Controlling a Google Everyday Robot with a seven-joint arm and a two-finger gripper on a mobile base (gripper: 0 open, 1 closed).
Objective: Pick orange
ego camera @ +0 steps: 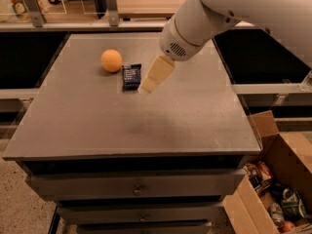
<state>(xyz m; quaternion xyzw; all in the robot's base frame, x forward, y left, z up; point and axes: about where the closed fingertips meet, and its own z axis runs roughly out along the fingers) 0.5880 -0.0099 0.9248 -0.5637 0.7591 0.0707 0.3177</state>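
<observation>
The orange (pixel 111 60) is a small, smooth, round fruit lying on the grey table top (pixel 97 126) at the back left. My gripper (pixel 148 86) hangs from the white arm over the middle of the table, to the right of the orange and apart from it. Its cream-coloured tip points down and to the left, just right of a dark blue snack packet (pixel 131 76). The gripper holds nothing that I can see.
The dark blue snack packet lies flat between the orange and the gripper. An open cardboard box (pixel 273 189) with cans and packets stands on the floor at the right. Drawers (pixel 136 189) run below the table's front edge. A counter with metal posts (pixel 109 4) is behind.
</observation>
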